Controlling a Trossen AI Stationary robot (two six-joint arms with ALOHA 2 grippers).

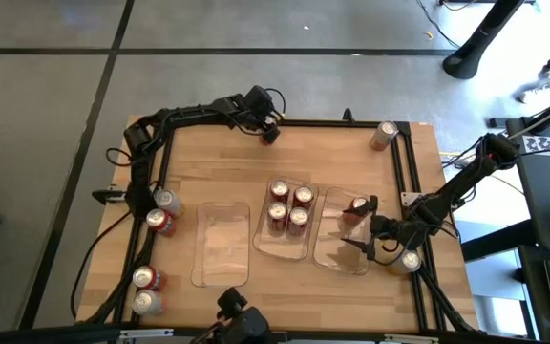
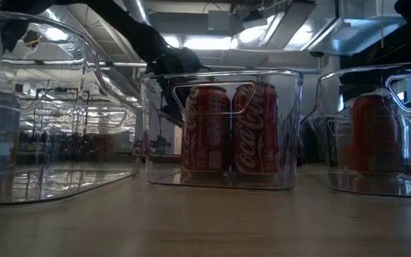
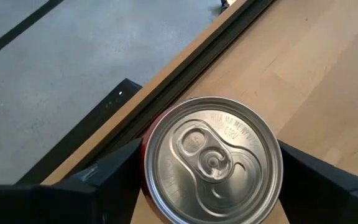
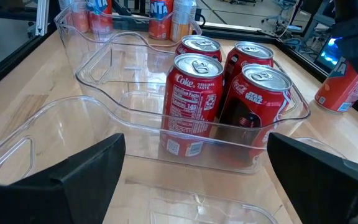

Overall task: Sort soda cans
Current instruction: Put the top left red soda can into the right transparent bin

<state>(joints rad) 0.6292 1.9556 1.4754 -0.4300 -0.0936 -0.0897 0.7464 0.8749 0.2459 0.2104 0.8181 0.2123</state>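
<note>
An orange-red soda can (image 3: 213, 165) with a silver top stands upright by the table's far edge, beside the dark rail. My left gripper (image 1: 268, 132) is shut on it. Several red soda cans (image 4: 222, 87) stand in the middle clear tray (image 1: 289, 247). One soda can (image 1: 356, 206) stands in the right tray (image 1: 337, 256). My right gripper (image 1: 366, 227) hangs open over that right tray and touches nothing. Loose soda cans (image 1: 160, 212) stand near the table's left edge. My left gripper pinches the can's side wall (image 3: 146, 155) between its two fingers (image 3: 114, 177), one on each side. The fingers slant down toward the table's far edge. The can stands upright with its bottom on the table.
An empty clear tray (image 1: 222, 244) lies left of the middle tray. One can (image 1: 383, 134) sits at the far right corner and another (image 1: 409, 260) near the right edge. Two more cans (image 1: 147, 290) stand at the near left. Dark rails frame the table.
</note>
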